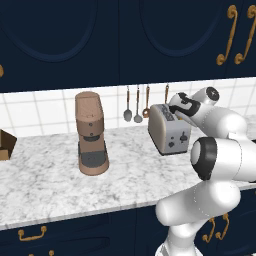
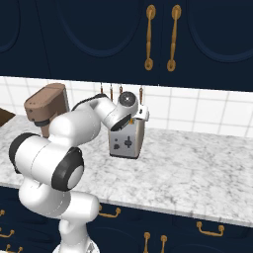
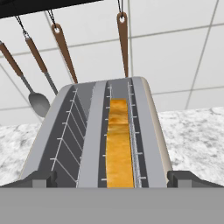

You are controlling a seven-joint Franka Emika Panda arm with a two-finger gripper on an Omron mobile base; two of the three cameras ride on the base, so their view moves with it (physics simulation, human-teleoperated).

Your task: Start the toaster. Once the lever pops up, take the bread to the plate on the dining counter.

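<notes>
**Over the toaster, pincer spread wide**

Right below the pincer [image 3: 112,178] sits the toaster [image 1: 169,129], silver-grey and boxy, standing on the marbled counter [image 1: 50,175] against the white tiled wall [image 3: 175,48]. Hand view looks straight down along its two slots. The fingertips [image 3: 41,179] are dark little tabs poking up at the bottom corners of that view, well apart from each other, the left one over the toaster's top, the right one at its right edge. So the pincer is spread as wide as it goes and isn't pinching anything.

Bread [image 3: 119,142] is down in the slot nearer the right fingertip, golden-orange top edge showing between the wire guides. The other slot, toward the left fingertip, shows just dark wire racks.

Beyond the pincer, past the far end of the toaster, a few utensils [image 3: 39,103] hang on the wall by brown handles, including a grey spoon.

From the base views the arm reaches forward over the counter with the hand hovering at the toaster's top. The toaster's narrow end face [image 2: 123,143] with dark knobs points back toward the robot. Can't really make out the lever from here, too small.

Off to the pincer's left on the same counter stands a tall brown coffee machine [image 1: 91,134], well apart from the toaster. Navy cabinets with gold handles [image 2: 150,37] hang above.
</notes>
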